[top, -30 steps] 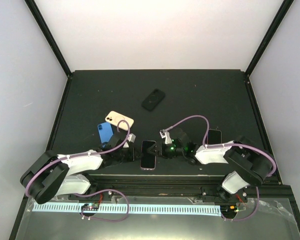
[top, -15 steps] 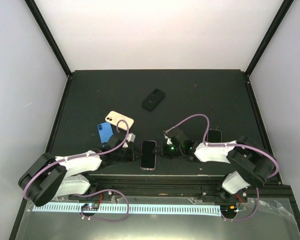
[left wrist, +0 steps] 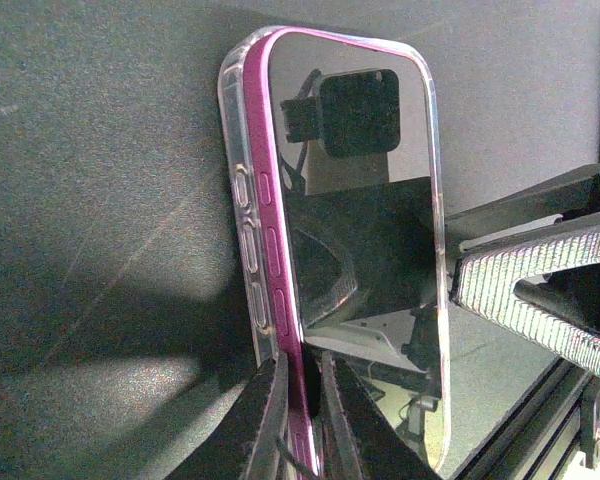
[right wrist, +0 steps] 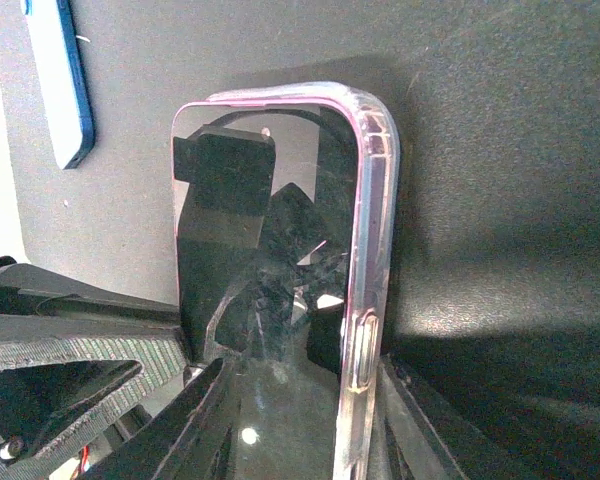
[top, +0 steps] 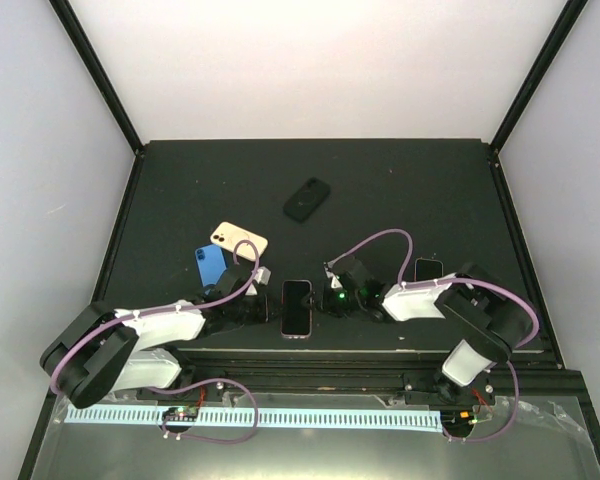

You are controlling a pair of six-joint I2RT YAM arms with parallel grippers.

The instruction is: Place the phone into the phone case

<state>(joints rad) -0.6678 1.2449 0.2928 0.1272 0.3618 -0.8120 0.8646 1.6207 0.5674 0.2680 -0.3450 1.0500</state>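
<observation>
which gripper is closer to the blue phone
Left. The left gripper is just right of the blue phone, at the left edge of the pink phone; the right gripper is farther right, across that pink phone.

No text, label, brand, number or sign can be read in any view. Fine tick markings are seen along the pale blue strip [top: 250,417] at the near edge in the top view, but they are too small to be made out. On the glass of the phone [left wrist: 360,250] only reflections are seen.
</observation>
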